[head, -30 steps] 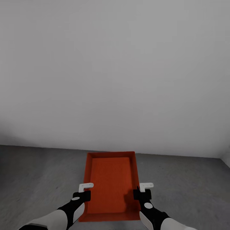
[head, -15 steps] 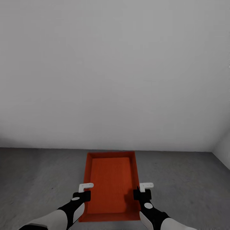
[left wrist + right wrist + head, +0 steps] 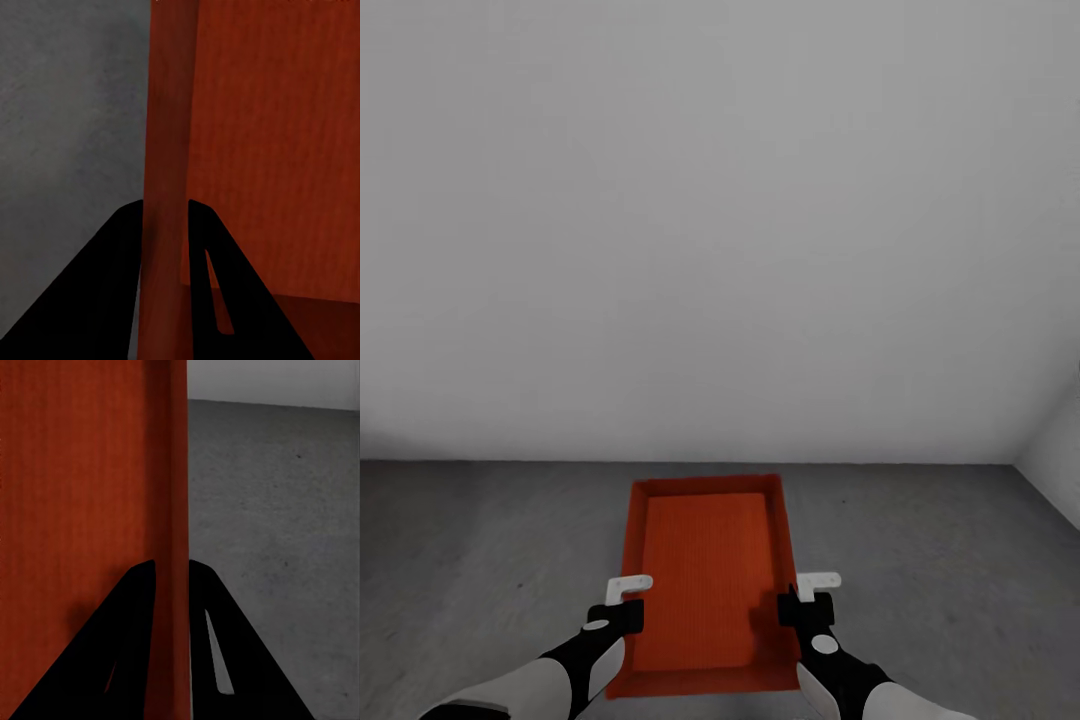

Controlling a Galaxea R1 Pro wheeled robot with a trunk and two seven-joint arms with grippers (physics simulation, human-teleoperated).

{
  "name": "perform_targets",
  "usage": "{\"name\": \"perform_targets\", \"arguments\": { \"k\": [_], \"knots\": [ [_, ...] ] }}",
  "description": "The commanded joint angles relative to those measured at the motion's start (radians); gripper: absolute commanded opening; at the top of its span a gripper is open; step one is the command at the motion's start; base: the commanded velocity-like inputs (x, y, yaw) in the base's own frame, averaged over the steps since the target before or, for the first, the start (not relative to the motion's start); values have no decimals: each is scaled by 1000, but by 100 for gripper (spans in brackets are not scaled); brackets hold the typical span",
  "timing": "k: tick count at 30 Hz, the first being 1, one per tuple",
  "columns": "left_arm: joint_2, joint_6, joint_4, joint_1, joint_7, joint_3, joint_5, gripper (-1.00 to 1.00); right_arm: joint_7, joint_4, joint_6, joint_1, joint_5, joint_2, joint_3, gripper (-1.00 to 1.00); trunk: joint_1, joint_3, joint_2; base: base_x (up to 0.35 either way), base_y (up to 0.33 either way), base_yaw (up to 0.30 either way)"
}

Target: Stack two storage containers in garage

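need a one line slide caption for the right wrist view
Right tool clamped on the side wall of the orange-red storage container, carried above the grey concrete floor.

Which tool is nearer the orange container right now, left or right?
Neither: both are on it. The left tool clamps the storage container by its left wall, the right tool by its right wall, each wall between the fingers.
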Motion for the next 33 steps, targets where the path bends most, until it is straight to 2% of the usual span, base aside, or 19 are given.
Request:
{"name": "perform_targets", "arguments": {
  "k": [1, 9, 23, 33],
  "knots": [
    [0, -5, 0, -2, 15, 18, 1, -100, -20, 69, -10, -1, -33, 0, 32, -100, 0, -3, -1, 0, 0, -50],
    [0, -8, 47, -2, 10, 17, -1, -100, -20, 70, -10, -1, -32, 0, 32, -100, 0, -16, -1, 0, 0, -11],
    [1, -4, -9, -2, 10, 24, -3, -100, -19, 70, -8, 0, -32, 1, 32, -100, 0, -38, -1, 0, 0, 0],
    [0, -4, -17, -2, 8, 20, -4, -100, -19, 70, -8, 0, -32, 1, 32, -100, 0, -54, -1, 0, 0, 0]
  ]
}}
